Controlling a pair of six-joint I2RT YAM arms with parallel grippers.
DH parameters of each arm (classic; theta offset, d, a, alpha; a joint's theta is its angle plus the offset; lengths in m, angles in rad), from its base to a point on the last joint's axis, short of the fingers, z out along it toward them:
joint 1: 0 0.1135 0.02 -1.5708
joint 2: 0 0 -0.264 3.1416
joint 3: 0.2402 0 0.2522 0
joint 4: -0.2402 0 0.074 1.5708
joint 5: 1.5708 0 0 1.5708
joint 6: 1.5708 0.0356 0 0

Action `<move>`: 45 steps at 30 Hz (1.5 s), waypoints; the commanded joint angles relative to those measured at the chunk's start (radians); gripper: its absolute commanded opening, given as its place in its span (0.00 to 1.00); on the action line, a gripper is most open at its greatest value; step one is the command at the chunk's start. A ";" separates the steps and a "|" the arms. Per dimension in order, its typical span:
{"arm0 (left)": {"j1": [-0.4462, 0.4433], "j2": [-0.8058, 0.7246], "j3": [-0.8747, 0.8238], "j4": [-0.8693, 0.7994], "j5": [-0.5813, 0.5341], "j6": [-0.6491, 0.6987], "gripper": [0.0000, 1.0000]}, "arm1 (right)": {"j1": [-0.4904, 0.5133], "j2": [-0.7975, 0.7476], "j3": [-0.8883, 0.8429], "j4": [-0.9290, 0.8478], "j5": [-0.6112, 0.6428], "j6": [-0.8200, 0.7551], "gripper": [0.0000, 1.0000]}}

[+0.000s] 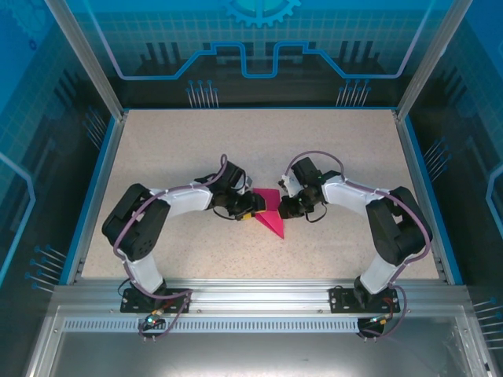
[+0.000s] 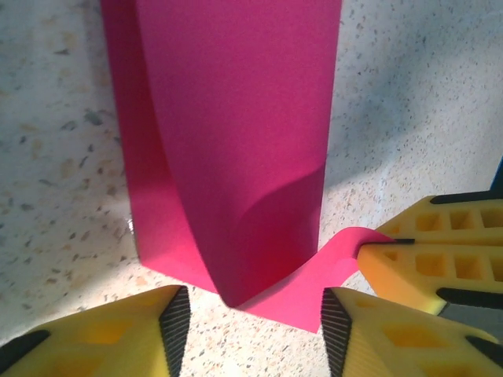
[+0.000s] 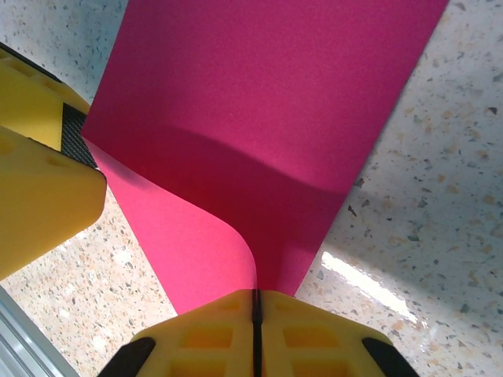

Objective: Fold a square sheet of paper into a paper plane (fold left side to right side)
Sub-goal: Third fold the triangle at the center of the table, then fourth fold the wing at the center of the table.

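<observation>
The right gripper (image 3: 255, 297) has its jaws pressed together on one edge of the square sheet of paper (image 3: 267, 102), pinching a lifted flap. In its wrist view the sheet runs away from the fingertips toward 12 to 1 o'clock. The flap curls up from the pinch and bends over the layer lying flat on the speckled table (image 3: 440, 196).

The left gripper (image 2: 255, 308) stands at about 9 o'clock from that pinch. Its jaws are apart and straddle the sheet's near end, and neither pad clearly touches the paper.

From above, the sheet lies at the middle of the table between the two grippers, at 3 o'clock from the left one and 9 o'clock from the right. Its long axis runs roughly 11 to 5 o'clock. The right arm alone holds it, so any carry of the flap looks to be its job. The paper is plain magenta, unmarked and partly doubled over, the bend soft and not yet pressed sharp.
</observation>
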 commanded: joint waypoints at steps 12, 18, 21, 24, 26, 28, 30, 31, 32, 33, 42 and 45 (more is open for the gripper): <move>-0.020 0.043 0.056 0.006 0.008 -0.012 0.17 | -0.024 -0.030 -0.022 -0.002 0.049 -0.012 0.26; -0.024 0.023 0.058 -0.009 0.003 -0.022 0.14 | 0.039 -0.209 -0.098 0.034 0.219 -0.028 0.35; -0.027 0.015 0.061 -0.019 0.002 -0.030 0.13 | 0.131 -0.288 -0.181 0.083 0.303 -0.032 0.39; -0.027 0.008 0.061 -0.033 -0.002 -0.028 0.13 | 0.251 -0.298 -0.224 0.133 0.412 -0.041 0.45; -0.027 0.010 0.063 -0.039 -0.003 -0.027 0.13 | 0.316 -0.276 -0.231 0.164 0.478 -0.050 0.46; -0.027 0.011 0.065 -0.044 -0.002 -0.027 0.13 | 0.365 -0.248 -0.233 0.189 0.531 -0.057 0.47; -0.027 0.012 0.070 -0.048 -0.005 -0.027 0.13 | 0.403 -0.221 -0.227 0.204 0.574 -0.069 0.47; -0.027 0.012 0.072 -0.050 -0.004 -0.027 0.13 | 0.423 -0.205 -0.220 0.207 0.600 -0.075 0.47; -0.027 0.014 0.076 -0.052 -0.004 -0.025 0.13 | 0.439 -0.191 -0.214 0.209 0.621 -0.082 0.47; -0.027 0.014 0.079 -0.057 -0.005 -0.023 0.13 | 0.453 -0.172 -0.206 0.207 0.642 -0.085 0.47; -0.027 0.021 0.111 -0.094 -0.006 -0.006 0.12 | 0.474 -0.117 -0.189 0.229 0.696 -0.073 0.46; -0.027 0.020 0.113 -0.096 -0.006 -0.004 0.12 | 0.473 -0.108 -0.188 0.227 0.711 -0.070 0.43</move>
